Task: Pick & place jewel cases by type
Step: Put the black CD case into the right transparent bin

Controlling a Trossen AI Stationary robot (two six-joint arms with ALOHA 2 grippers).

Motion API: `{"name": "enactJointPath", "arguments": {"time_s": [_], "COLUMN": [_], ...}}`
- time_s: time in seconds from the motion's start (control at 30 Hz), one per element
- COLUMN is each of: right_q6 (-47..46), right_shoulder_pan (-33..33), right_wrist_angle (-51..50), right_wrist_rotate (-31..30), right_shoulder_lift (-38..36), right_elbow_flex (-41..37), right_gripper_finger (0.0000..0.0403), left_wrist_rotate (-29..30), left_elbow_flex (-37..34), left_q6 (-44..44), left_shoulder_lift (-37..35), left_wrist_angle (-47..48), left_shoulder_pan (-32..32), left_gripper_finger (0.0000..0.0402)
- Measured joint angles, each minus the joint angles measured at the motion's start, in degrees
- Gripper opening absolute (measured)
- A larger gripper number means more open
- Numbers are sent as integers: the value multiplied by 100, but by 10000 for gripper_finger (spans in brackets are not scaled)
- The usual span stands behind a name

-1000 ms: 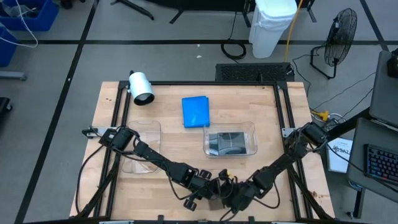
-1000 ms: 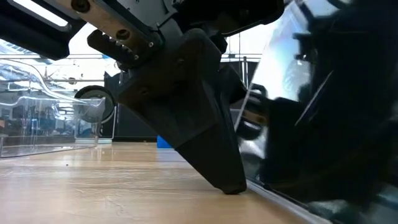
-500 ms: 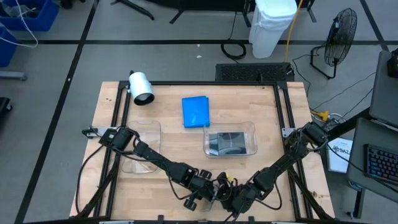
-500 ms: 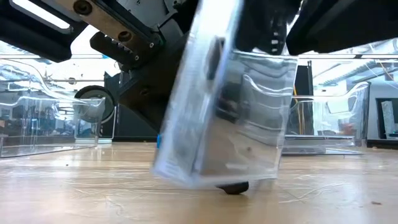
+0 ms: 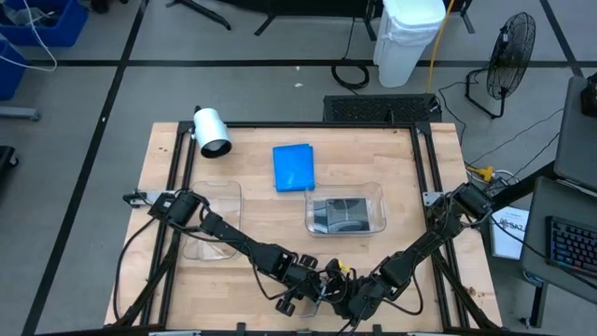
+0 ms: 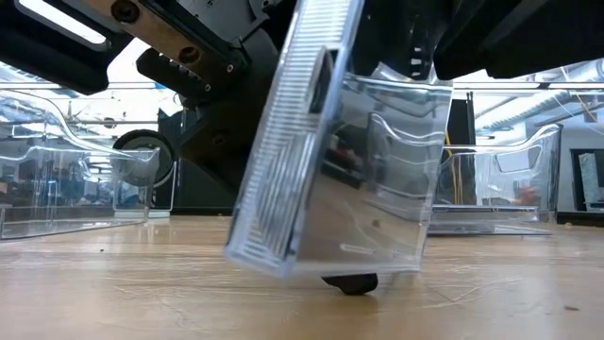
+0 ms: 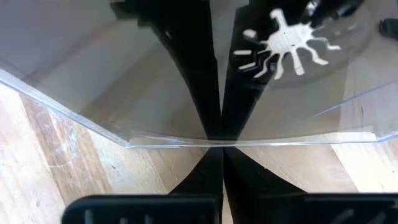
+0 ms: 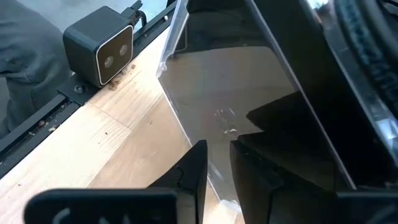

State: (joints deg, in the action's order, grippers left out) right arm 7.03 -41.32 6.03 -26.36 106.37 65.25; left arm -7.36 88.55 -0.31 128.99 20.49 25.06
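A clear translucent jewel case (image 6: 349, 179) stands tilted on edge at the table's near edge, between my two grippers. My right gripper (image 8: 219, 146) is partly open at it. My left gripper (image 7: 221, 146) is shut, and its fingers show through the case (image 7: 186, 74). In the high view both grippers meet near the front centre: left (image 5: 303, 297), right (image 5: 328, 297). A blue jewel case (image 5: 293, 168) lies flat at the far centre. Dark jewel cases (image 5: 341, 215) lie in a clear tray (image 5: 377, 198). My right gripper's two fingers are parted in front of the clear case (image 8: 214, 177), and the case's face (image 8: 249, 99) runs on past the fingertips. The case is tilted steeply, its ribbed spine (image 6: 283, 170) facing the low camera and its low corner (image 6: 283, 272) close above the wood. My left gripper's shut fingers (image 7: 211, 93) lie behind the case, with a fingertip (image 6: 349, 281) down on the table. I cannot tell whether they touch the case.
A second clear tray (image 5: 213, 219) stands at the left. A white cylinder-shaped camera (image 5: 213, 131) lies at the far left. A small black camera box (image 8: 99, 53) sits on the table's frame rail near my right gripper. Black rails frame the wooden top.
The clear case has moved from standing tilted beside the left finger to standing tilted in front of it in the low view, over the last second. In the last half second it has tipped a little further. The left finger's tip has stayed on the table.
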Motion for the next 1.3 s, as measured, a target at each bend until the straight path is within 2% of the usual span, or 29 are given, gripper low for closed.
{"name": "enactJointPath", "arguments": {"time_s": [0.23,0.5,0.73,0.9,1.1,1.3], "right_q6": [172,397,696,865,1073,1033], "right_shoulder_pan": [33,84,226,432,736,1154], "right_wrist_angle": [47,139,165,73,-207,-606], "right_wrist_rotate": [-35,-50,9,324,365,664], "right_shoulder_lift": [-2,-250,-569,-872,-1363,-1957], "right_elbow_flex": [0,4,24,24,24,22], "right_gripper_finger": [60,4,2,1,1,0], "left_wrist_rotate": [13,378,530,524,525,604], "left_elbow_flex": [-5,-30,-33,-33,-24,-11], "left_q6": [121,510,760,905,1023,1083], "left_shoulder_lift": [-51,-356,-712,-975,-1455,-1949], "left_wrist_angle": [-221,-168,-126,-42,485,1028], "left_shoulder_pan": [2,108,122,56,-181,-534], "left_gripper_finger": [12,3,3,3,2,2]}}
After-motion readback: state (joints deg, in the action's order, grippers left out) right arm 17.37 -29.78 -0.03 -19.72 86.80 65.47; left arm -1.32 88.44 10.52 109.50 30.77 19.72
